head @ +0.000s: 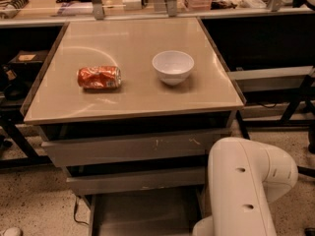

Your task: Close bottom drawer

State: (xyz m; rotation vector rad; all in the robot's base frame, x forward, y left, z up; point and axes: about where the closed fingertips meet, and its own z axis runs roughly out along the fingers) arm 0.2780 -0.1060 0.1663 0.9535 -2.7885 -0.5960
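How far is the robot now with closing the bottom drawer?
Done: nothing yet; the bottom drawer stands pulled out below the middle drawer. In hand: the white arm is beside it at lower right, the gripper out of view. Left: push the drawer fully in.

table top (pixel 133 100): beige and glossy; carries a can and a bowl, apart from each other
can (pixel 99 77): orange-red, dented; lies on its side, left of centre
bowl (pixel 173 67): white, upright; right of centre
top drawer (pixel 138 149): grey front with white scratches; dark gap above it
middle drawer (pixel 133 179): narrower grey front, just below
bottom drawer (pixel 142 213): pulled out; shallow grey tray runs to the lower edge
arm (pixel 241 186): white rounded segment, lower right, beside the tray
gripper: outside the frame
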